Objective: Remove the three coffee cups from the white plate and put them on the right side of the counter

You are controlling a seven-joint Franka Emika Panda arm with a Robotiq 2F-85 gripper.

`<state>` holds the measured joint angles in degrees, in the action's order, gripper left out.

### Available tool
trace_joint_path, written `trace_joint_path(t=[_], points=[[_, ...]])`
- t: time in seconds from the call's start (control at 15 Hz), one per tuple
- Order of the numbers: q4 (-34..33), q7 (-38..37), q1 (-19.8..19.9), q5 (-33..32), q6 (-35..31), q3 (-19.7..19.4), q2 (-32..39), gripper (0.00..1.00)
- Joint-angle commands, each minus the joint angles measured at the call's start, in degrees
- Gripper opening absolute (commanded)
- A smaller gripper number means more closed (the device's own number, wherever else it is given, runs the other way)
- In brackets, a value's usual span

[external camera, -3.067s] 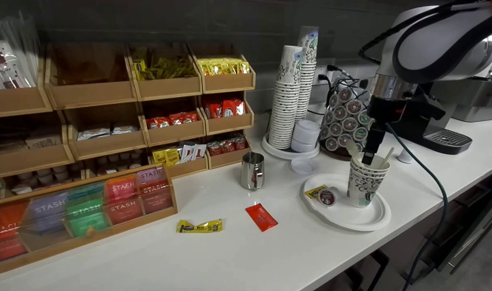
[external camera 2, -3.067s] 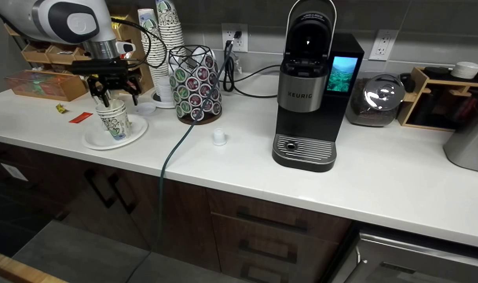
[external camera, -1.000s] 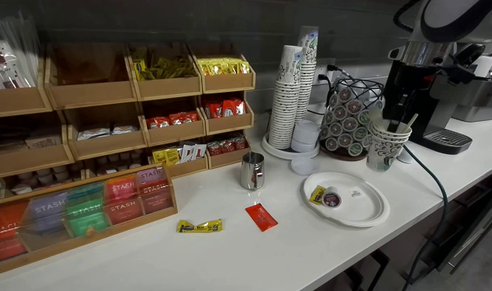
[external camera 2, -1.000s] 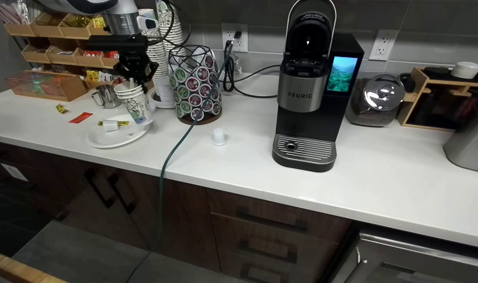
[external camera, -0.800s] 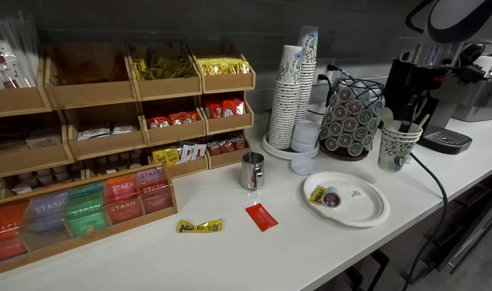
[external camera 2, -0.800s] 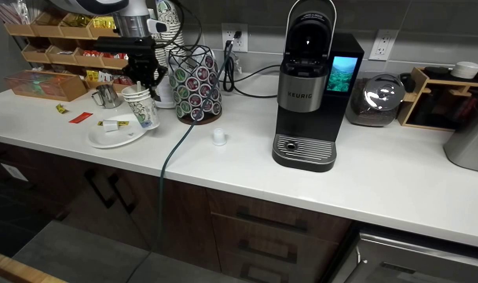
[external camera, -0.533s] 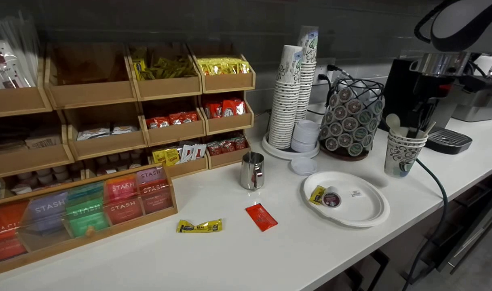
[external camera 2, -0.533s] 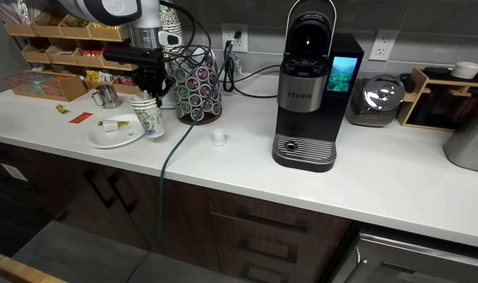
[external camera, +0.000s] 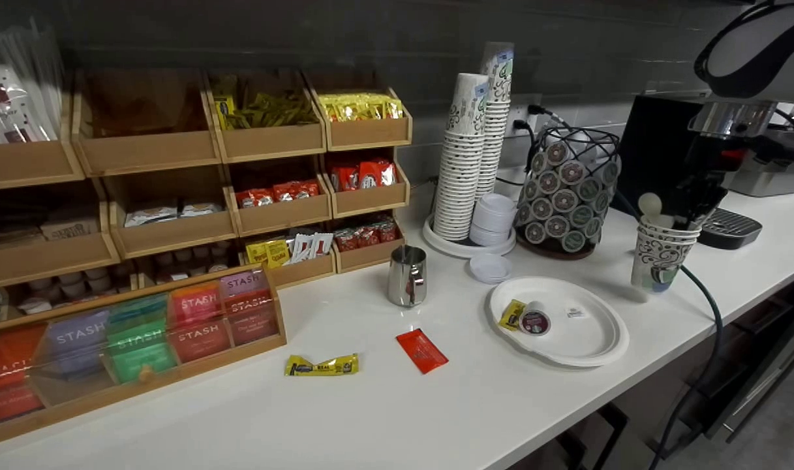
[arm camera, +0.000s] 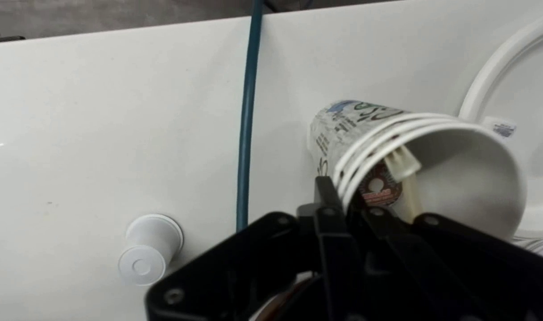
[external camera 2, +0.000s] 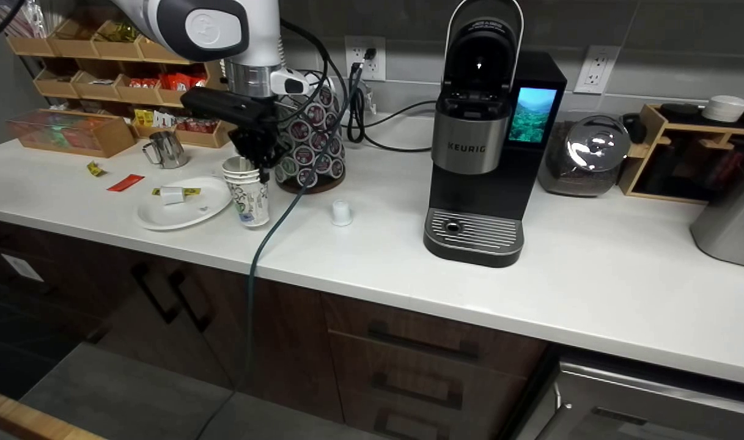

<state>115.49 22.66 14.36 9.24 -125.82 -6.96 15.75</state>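
Observation:
The three coffee cups (external camera: 661, 264), nested and patterned, stand beside the white plate (external camera: 602, 336) in both exterior views. They lean slightly, low over the counter (external camera: 449, 418); whether the base touches I cannot tell. My gripper (arm camera: 341, 192) is shut on their stacked rims: one finger (arm camera: 325, 185) lies outside the wall, the other reaches inside and is partly hidden. Pale utensils and a dark red pod lid (arm camera: 380, 187) show inside the top cup. On the plate lie a coffee pod (external camera: 535, 320) and a yellow packet (external camera: 512, 314).
A blue-green cable (arm camera: 248, 111) crosses the counter close to the cups. Beyond it sits a small white pod (external camera 2: 341, 214), then the coffee machine (external camera 2: 469, 146). The pod carousel (external camera: 560, 196) and tall cup stacks (external camera: 458, 186) stand behind. The counter's front edge is near.
The cups have come off the plate with my gripper. Over the last second they moved from above its edge toward the coffee machine, sinking lower and becoming more upright.

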Motion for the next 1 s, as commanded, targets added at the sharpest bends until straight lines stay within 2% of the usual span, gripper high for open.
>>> trace_joint_path(t=[0.0,0.07,0.13,0.4,0.67,0.73,0.8,0.87,0.93], points=[[-0.5,0.7,1.2,2.7,0.6,0.3,0.7,0.01],[-0.3,1.0,1.2,2.9,0.2,0.4,0.6,0.14],[0.0,1.4,1.2,2.9,-0.2,0.5,0.3,0.32],[0.9,2.5,1.1,1.9,0.7,0.3,-2.3,0.61],[4.8,3.8,1.5,1.0,-1.8,-1.3,-10.9,0.92],[5.5,4.5,1.6,1.1,-2.4,-1.9,-12.8,0.98],[6.1,5.7,1.8,2.0,-3.0,-2.5,-14.9,1.0],[1.5,3.5,0.7,1.3,-0.9,-2.3,-9.3,0.88],[2.2,4.1,0.8,1.3,-0.9,-3.0,-11.5,0.95]])
